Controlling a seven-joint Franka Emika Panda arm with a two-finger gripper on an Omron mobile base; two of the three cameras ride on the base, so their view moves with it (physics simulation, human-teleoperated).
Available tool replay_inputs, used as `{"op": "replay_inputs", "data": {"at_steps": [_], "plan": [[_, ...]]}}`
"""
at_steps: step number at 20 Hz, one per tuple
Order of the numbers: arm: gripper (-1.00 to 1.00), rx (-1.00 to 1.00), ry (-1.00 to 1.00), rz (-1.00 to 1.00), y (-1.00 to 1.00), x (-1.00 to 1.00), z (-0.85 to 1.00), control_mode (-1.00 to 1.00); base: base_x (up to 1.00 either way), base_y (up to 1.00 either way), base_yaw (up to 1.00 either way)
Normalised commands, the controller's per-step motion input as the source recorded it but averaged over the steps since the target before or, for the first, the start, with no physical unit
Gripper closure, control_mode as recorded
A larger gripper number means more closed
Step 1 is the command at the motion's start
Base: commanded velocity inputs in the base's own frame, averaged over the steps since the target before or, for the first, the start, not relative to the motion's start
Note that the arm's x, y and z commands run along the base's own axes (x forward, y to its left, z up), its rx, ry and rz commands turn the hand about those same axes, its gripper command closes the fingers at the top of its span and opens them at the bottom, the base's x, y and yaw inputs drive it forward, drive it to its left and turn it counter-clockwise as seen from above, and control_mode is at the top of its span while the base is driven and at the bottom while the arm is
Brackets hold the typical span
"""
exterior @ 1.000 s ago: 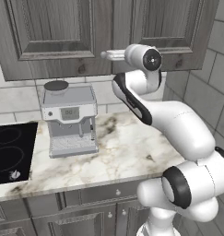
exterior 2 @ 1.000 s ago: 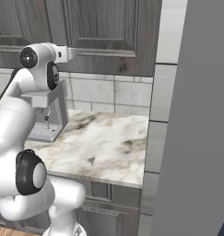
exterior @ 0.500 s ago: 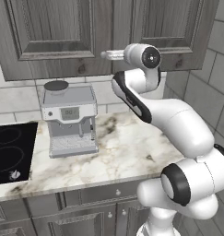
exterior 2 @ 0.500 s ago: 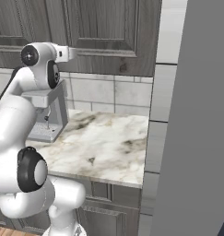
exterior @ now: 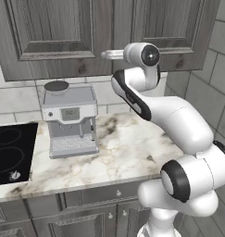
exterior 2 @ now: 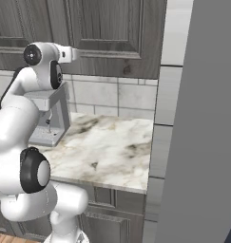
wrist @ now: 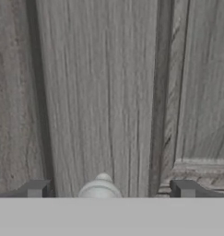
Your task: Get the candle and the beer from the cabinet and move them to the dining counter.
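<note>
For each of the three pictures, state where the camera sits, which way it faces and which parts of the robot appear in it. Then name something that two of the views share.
Left base view: behind the arm to its left, looking forward and down at the cabinet, coffee machine and worktop.
Right base view: behind the arm to its right, facing the same cabinet and worktop; arm at lower left.
Hand view: on the hand, facing a cabinet door close up; the open tool straddles a knob.
Shared: both base views show the coffee machine, worktop and cabinet.

No legible txt; coffee machine (exterior: 70,121) display blurred.
</note>
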Motion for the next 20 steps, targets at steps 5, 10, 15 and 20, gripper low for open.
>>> {"op": "replay_inputs", "data": {"at_steps": [5, 10, 15, 20], "plan": [[-1.0, 0.0, 0.01, 0.0, 0.01, 0.1, -0.03, -1.0, 0.0, 0.0, 0.0], [-1.0, 0.0, 0.01, 0.0, 0.05, 0.07, -0.04, -1.0, 0.0, 0.0, 0.0], [1.0, 0.0, 0.0, 0.0, 0.0, 0.01, 0.0, -1.0, 0.0, 0.0, 0.0], [1.0, 0.0, 0.0, 0.0, 0.0, 0.0, 0.0, -1.0, 0.0, 0.0, 0.0]]}}
